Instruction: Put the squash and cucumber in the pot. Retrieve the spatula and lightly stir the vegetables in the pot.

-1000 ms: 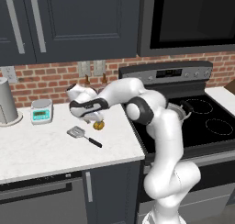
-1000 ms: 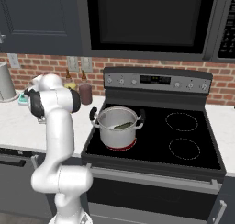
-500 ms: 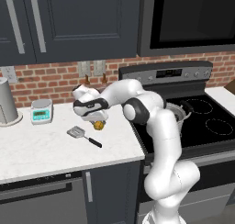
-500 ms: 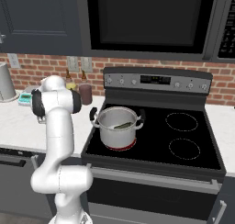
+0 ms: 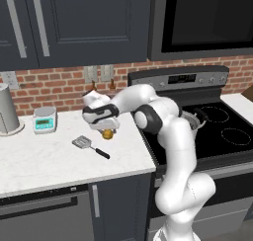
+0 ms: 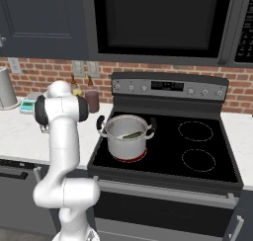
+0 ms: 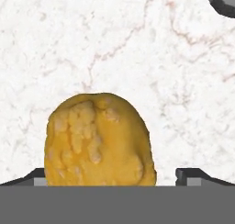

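Over the last second the arm has shifted a little to the right over the counter [image 5: 54, 163], so the gripper [image 5: 106, 130] now sits right on top of the squash [image 7: 98, 140], jaws spread wide, one finger on each side, nothing held yet. The cucumber [image 6: 131, 135] is already lying in the pot [image 6: 127, 136] on the stove, so the squash is the last vegetable to move; I'd judge closing and lifting is next. The spatula [image 5: 90, 146] lies on the counter just beside the squash, untouched.

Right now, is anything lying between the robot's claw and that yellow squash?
No. In the hand view, the open gripper sits over the squash, one fingertip on each side, nothing between.
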Robot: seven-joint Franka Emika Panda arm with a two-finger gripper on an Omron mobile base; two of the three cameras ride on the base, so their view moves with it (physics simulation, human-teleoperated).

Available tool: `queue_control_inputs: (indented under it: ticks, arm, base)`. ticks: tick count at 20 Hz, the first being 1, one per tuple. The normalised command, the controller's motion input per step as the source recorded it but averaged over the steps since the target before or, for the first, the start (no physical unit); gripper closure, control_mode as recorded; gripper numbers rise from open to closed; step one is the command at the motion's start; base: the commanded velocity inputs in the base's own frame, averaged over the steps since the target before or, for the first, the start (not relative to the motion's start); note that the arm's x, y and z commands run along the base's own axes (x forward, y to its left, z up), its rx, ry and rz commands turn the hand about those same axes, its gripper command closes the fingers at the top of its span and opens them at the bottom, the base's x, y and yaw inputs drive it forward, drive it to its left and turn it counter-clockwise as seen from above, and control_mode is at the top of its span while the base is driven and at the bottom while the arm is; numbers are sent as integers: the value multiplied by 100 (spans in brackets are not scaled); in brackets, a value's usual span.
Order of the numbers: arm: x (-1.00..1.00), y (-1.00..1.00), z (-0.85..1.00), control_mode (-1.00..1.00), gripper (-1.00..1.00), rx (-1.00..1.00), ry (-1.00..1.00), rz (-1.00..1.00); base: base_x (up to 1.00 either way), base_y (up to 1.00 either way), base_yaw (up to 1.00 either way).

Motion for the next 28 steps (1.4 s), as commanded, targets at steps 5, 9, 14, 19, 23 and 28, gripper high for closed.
queue_control_inputs:
  ticks: [5,9,14,19,23,28]
  arm:
    - [-33,-32,-27,-100,100,12,0,1]
    - [-44,-8,-11,-100,100,9,-3,1]
    - [-76,0,18,-100,100,5,-15,1]
    - [-97,-1,58,-100,100,1,-23,3]
    - [-100,0,99,-100,100,-3,-23,0]
    - [-95,-13,96,-100,100,-1,-15,0]
  base:
    - [0,0,0]
    - [0,0,0]
    - [0,0,0]
    - [0,0,0]
    - [0,0,0]
    - [0,0,0]
